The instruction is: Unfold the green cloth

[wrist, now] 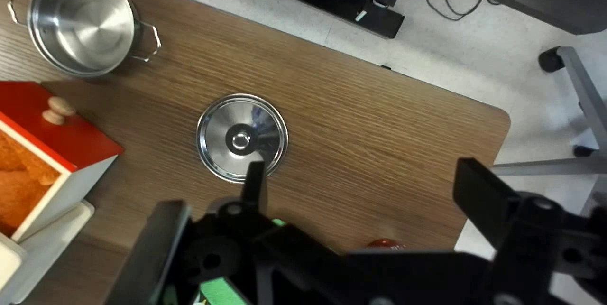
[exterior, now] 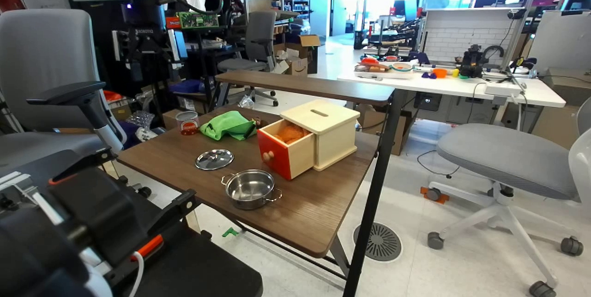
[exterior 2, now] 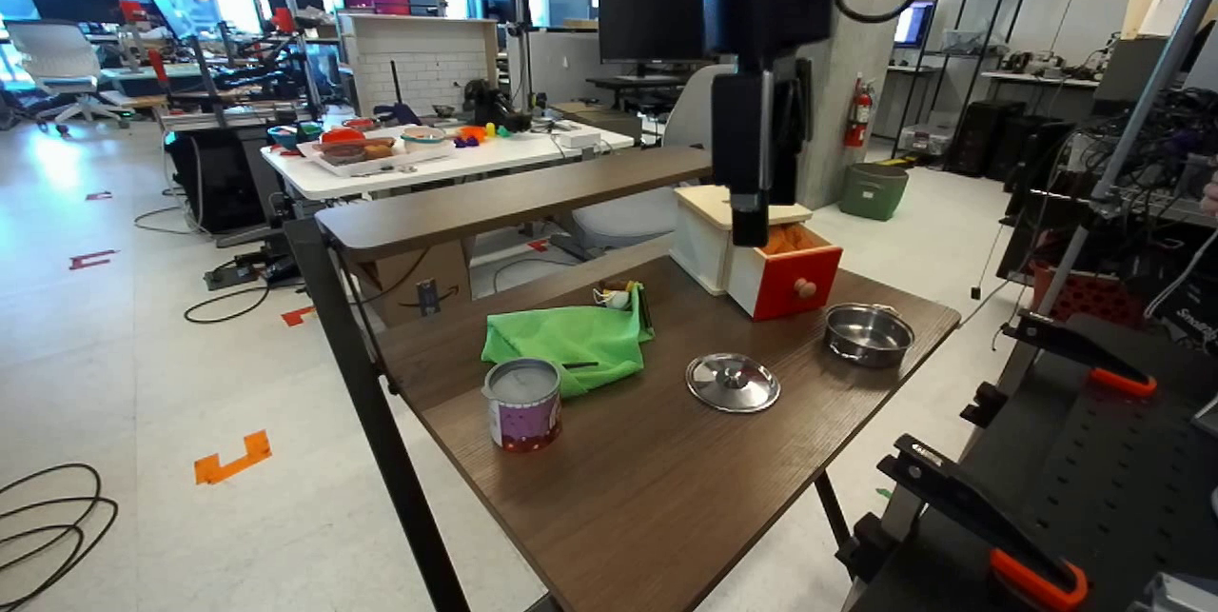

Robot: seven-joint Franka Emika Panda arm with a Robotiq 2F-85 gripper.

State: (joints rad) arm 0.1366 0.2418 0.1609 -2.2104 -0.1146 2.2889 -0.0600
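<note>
The green cloth (exterior: 227,125) (exterior 2: 580,345) lies crumpled and folded over in a loose heap on the brown table, in both exterior views. In the wrist view only small green patches (wrist: 221,291) show; the gripper hides the rest. My gripper (exterior: 147,52) hangs well above the table. It also shows in an exterior view (exterior 2: 761,203), where its tip overlaps the wooden box in the picture. In the wrist view the two fingers stand wide apart with nothing between them (wrist: 361,167). The gripper is open and apart from the cloth.
A tin (exterior: 186,123) (exterior 2: 523,404) stands close beside the cloth. A metal lid (exterior: 214,159) (wrist: 242,138), a small pot (exterior: 250,188) (wrist: 87,23) and a wooden box (exterior: 334,130) with an open red-fronted drawer (exterior 2: 785,279) share the table. A raised shelf (exterior: 300,85) runs along one side.
</note>
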